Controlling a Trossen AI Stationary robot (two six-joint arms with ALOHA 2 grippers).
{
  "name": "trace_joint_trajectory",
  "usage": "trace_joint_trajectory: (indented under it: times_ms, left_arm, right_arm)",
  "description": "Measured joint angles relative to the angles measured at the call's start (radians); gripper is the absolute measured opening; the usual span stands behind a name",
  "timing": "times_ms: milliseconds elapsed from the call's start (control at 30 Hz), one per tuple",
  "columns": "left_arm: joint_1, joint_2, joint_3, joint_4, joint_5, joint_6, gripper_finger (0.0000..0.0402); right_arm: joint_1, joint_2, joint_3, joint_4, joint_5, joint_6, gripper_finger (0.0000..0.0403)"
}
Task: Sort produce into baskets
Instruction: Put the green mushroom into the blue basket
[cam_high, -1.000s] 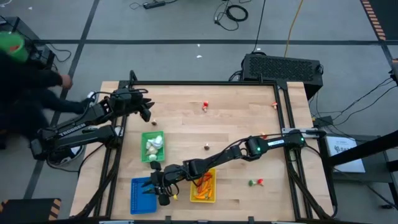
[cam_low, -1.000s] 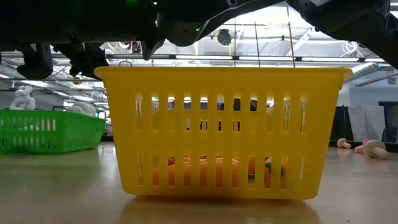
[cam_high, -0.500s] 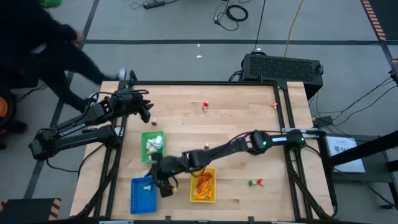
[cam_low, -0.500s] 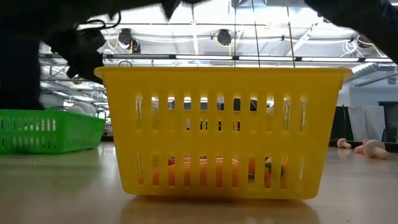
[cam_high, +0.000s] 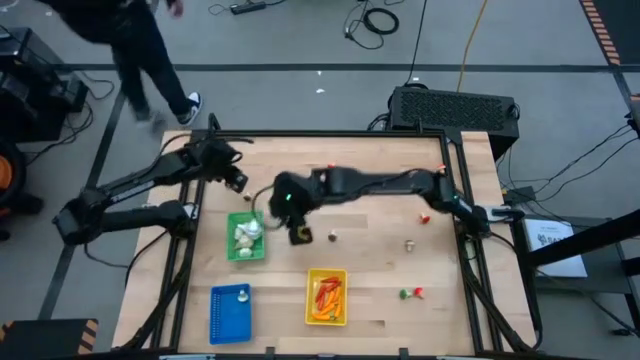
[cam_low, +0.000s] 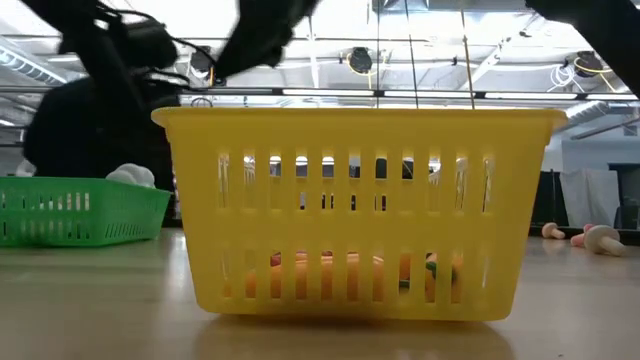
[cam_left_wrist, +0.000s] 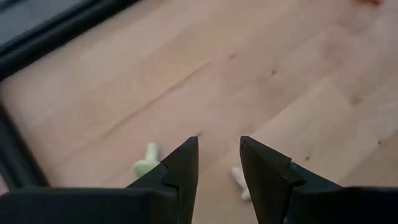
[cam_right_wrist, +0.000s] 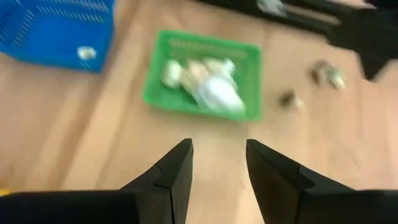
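Observation:
Three baskets stand near the table's front: green (cam_high: 245, 237) with white bulbs, blue (cam_high: 230, 312) with one small pale piece (cam_high: 239, 294), and yellow (cam_high: 327, 297) with orange and red pieces. My right gripper (cam_high: 299, 232) is open and empty above the table, just right of the green basket (cam_right_wrist: 202, 74). My left gripper (cam_high: 235, 178) is open and empty at the far left, over two small pale pieces (cam_left_wrist: 146, 163) lying on the wood. Loose pieces lie on the table (cam_high: 332, 237), (cam_high: 409, 243), (cam_high: 425, 217), (cam_high: 410, 293).
The black frame rails (cam_high: 330, 135) run round the tabletop. A person (cam_high: 140, 40) walks on the floor beyond the far left corner. In the low view the yellow basket (cam_low: 360, 210) fills the middle, and mushroom-like pieces (cam_low: 600, 237) lie at the right.
My right gripper has risen from over the blue basket and swung toward the far edge, past the green basket's right side. A small pale piece now lies in the blue basket. The person has walked away from the table's left side.

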Motion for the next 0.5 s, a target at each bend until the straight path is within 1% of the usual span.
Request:
trace_joint_trajectory:
  times_ms: [67,133,167,267,333,400,500]
  left_arm:
    - [0.021,0.086,0.05,-0.023,0.021,0.035,0.0125]
    - [0.036,0.162,0.101,-0.068,0.0,0.074,0.0125]
    - [0.041,0.197,0.128,-0.09,-0.026,0.097,0.0125]
    - [0.049,0.288,0.196,-0.198,-0.112,0.164,0.0125]
    - [0.052,0.328,0.223,-0.239,-0.141,0.186,0.0125]
    - [0.051,0.351,0.239,-0.267,-0.151,0.206,0.0125]
    - [0.051,0.364,0.244,-0.266,-0.14,0.21,0.0125]
  right_arm:
    - [-0.023,-0.063,-0.082,-0.012,0.003,-0.013,0.0141]
    - [-0.045,-0.152,-0.22,0.011,0.003,-0.012,0.0141]
    - [-0.055,-0.207,-0.305,0.063,0.004,-0.002,0.0141]
    - [-0.087,-0.414,-0.612,0.281,0.036,0.049,0.0141]
    - [-0.099,-0.55,-0.814,0.461,0.07,0.091,0.0141]
    - [-0.1,-0.668,-0.999,0.642,0.08,0.132,0.0141]
    - [-0.089,-0.809,-1.218,0.888,0.072,0.183,0.0141]
